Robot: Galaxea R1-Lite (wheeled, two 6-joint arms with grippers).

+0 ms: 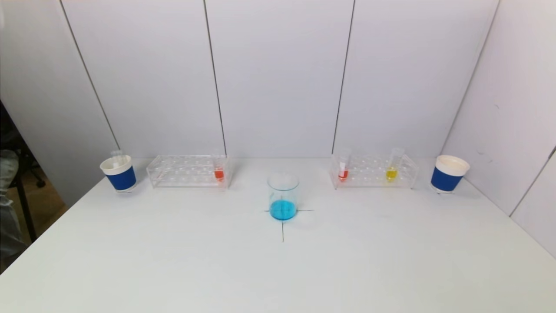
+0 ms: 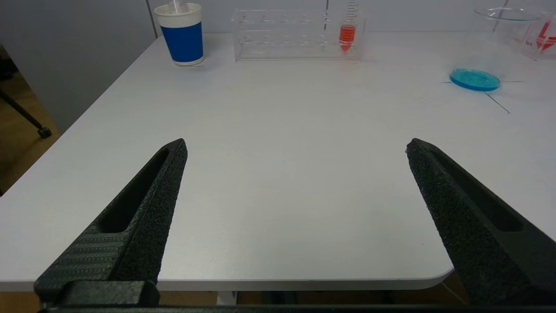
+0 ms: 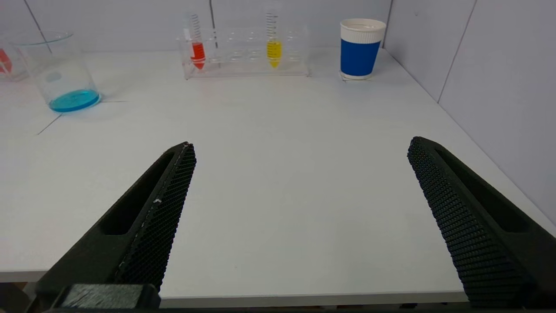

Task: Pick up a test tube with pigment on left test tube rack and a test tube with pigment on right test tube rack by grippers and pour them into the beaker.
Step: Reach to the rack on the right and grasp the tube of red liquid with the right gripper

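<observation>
Opening stage of the pouring task — nothing has been lifted yet. The left gripper [image 2: 295, 145] and the right gripper [image 3: 299, 145] both hang at the near edge of the table [image 1: 278, 269], well short of the racks, each with its jaws spread wide and empty.

The left rack [image 1: 187, 171] stands at the back of the table and holds one tube of orange-red pigment [image 1: 219, 169] in its end slot nearest the beaker. The right rack [image 1: 374, 171] holds two: a red tube [image 1: 343, 169] at the end toward the beaker and a yellow tube [image 1: 392, 168] further along. All three stand upright — clear walls, tapered tips, colour only in the lower part.

The beaker [image 1: 283, 196] sits between the racks and nearer the robot, on a cross marked on the table, with a shallow layer of blue liquid.

A blue-and-white paper cup stands outside each rack: left cup [image 1: 118, 173], right cup [image 1: 449, 174].

The next move, by my reading, is a long forward reach by each arm, jaws kept level to close on a tube above the rack's top plate.
</observation>
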